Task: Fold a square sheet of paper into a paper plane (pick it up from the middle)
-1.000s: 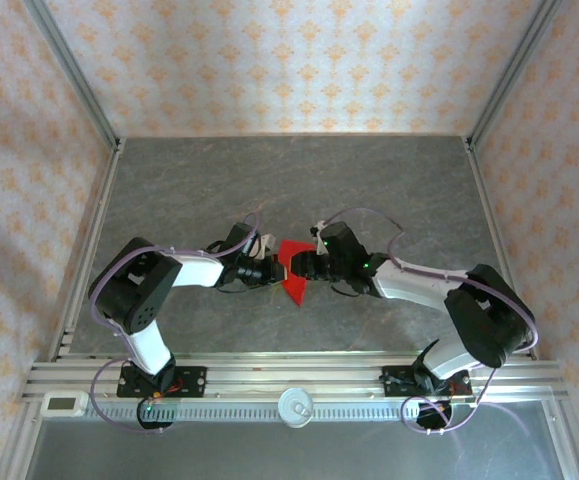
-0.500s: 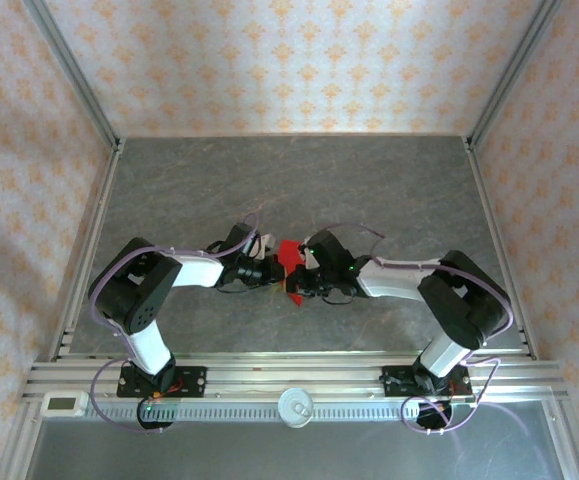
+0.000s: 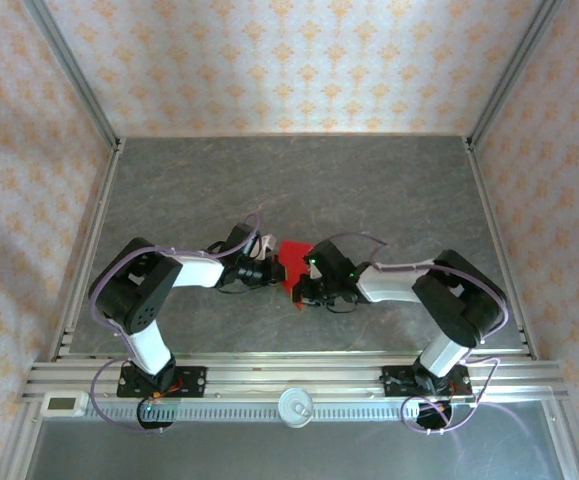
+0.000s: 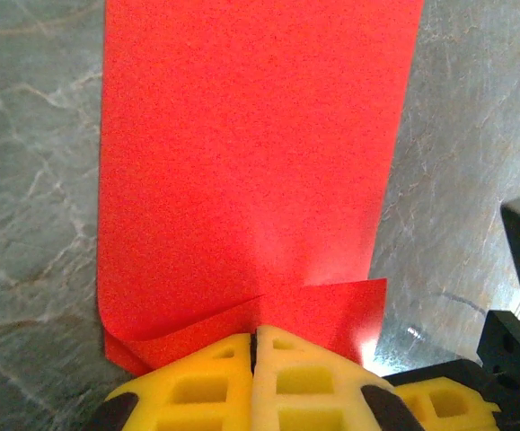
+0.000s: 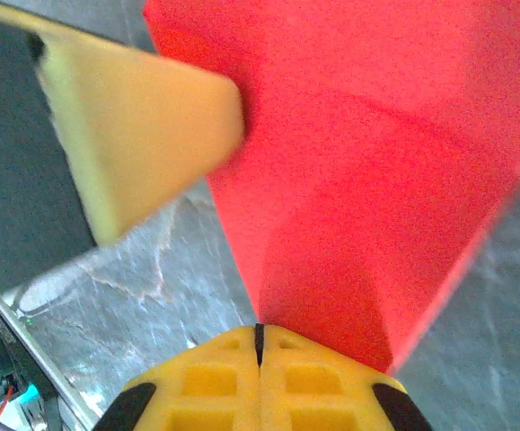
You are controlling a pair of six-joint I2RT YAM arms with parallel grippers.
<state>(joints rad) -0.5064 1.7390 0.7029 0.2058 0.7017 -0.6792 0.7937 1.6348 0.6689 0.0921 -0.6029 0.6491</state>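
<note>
Over the grey table (image 3: pixel 389 190) I have the left arm (image 3: pixel 159 285) and right arm (image 3: pixel 419 280) bent low and inward, meeting mid-table at the folded red paper (image 3: pixel 289 252). Since a second ago the right arm has tucked its elbow in. The wrist cameras show what the overhead hides: the left gripper (image 4: pixel 255 339) has its yellow pads pinched shut on the paper's creased edge, and the right gripper (image 5: pixel 260 334) is pinched shut on a narrow tip.
</note>
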